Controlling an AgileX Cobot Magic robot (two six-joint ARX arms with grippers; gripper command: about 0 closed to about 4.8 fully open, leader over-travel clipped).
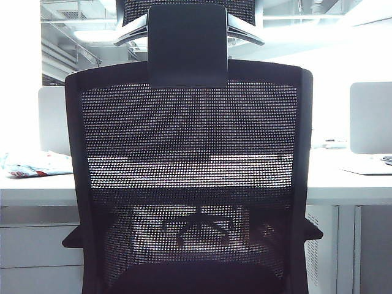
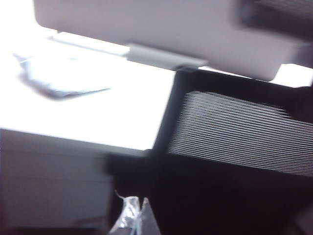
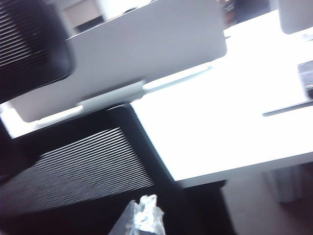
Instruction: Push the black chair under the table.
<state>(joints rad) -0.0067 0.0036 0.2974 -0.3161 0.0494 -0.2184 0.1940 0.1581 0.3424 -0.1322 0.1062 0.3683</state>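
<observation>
Before the counter (image 1: pixel 343 184): black chair (image 1: pixel 190 184), likely heavy but rolling; mesh soft, so push its stiff frame. Left pincer (image 2: pixel 133 220) and right pincer (image 3: pixel 144 215) near chair; gape of each cannot be told.

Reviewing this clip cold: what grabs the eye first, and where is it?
The black chair fills the exterior view, its mesh back toward the camera, headrest on top. Behind it runs the table, monitors standing on it. Each wrist view shows the chair's frame against the desk edge; the left gripper and right gripper barely show.
</observation>
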